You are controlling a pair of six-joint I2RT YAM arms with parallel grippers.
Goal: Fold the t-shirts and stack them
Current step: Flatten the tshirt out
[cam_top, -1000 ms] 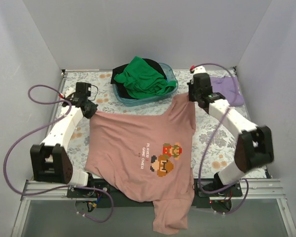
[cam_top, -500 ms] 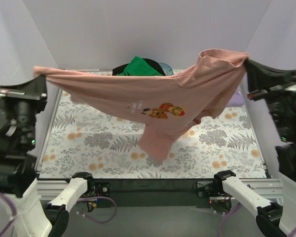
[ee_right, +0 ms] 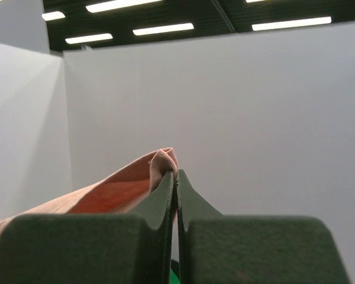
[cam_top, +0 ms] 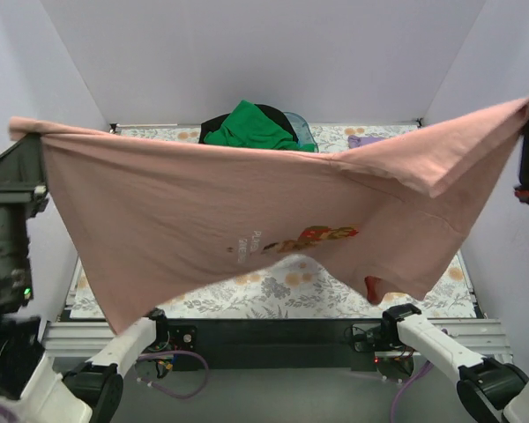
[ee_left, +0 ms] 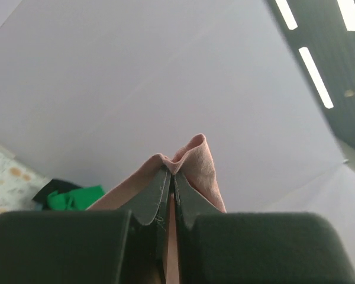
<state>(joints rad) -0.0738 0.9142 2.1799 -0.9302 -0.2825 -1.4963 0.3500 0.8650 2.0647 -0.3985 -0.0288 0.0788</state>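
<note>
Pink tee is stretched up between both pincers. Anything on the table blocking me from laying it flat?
Nothing visible on the near strip of table, but the pink t-shirt hides the middle. The green t-shirt pile and the lavender t-shirt sit at the far edge; keep short of them.

Table [cam_top: 317, 295] is covered with a white cloth printed with grey ferns and orange blossoms. Only a near strip and the far edge show from the top view; the rest is hidden behind a dusty pink cotton t-shirt [cam_top: 203, 203] that is off the surface. At the far edge, centre, stands a translucent blue plastic tub [cam_top: 305, 132], rim partly seen, holding a crumpled green t-shirt [cam_top: 251, 128] on top of a black t-shirt [cam_top: 213, 126]. To its right, apart from the tub and directly on the cloth, lies a plain lavender t-shirt [cam_top: 368, 140], only a small part showing.
</note>
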